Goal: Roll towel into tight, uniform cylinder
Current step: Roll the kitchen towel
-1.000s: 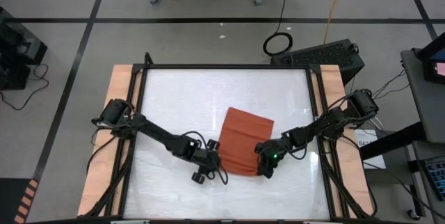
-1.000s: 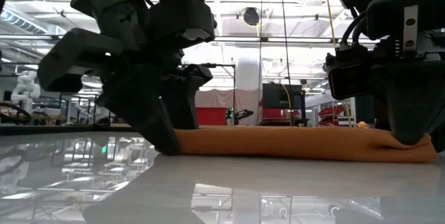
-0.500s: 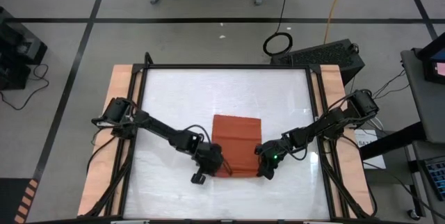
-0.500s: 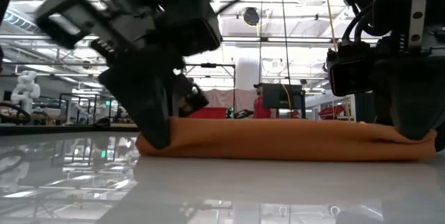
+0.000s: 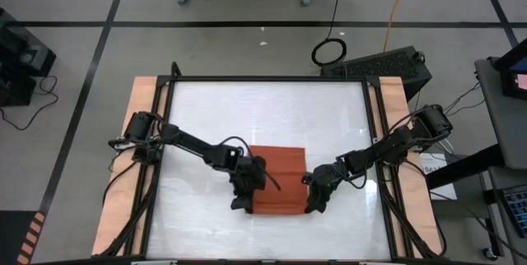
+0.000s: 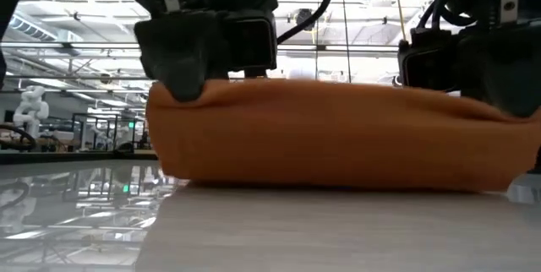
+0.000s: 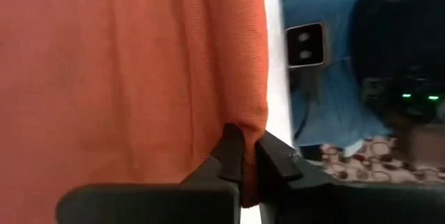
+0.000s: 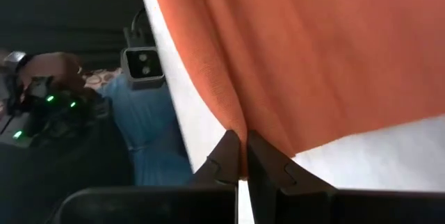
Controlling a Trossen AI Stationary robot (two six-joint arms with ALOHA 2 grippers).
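The towel (image 5: 276, 181) lies on the white worktop (image 5: 272, 109), near its front edge. The left gripper (image 7: 243, 158) pinches the towel's left near corner between pressed jaws; the right gripper (image 8: 240, 151) pinches the right near corner likewise. The near edge is raised off the worktop. No roll is formed; the whole rolling appears left to do.
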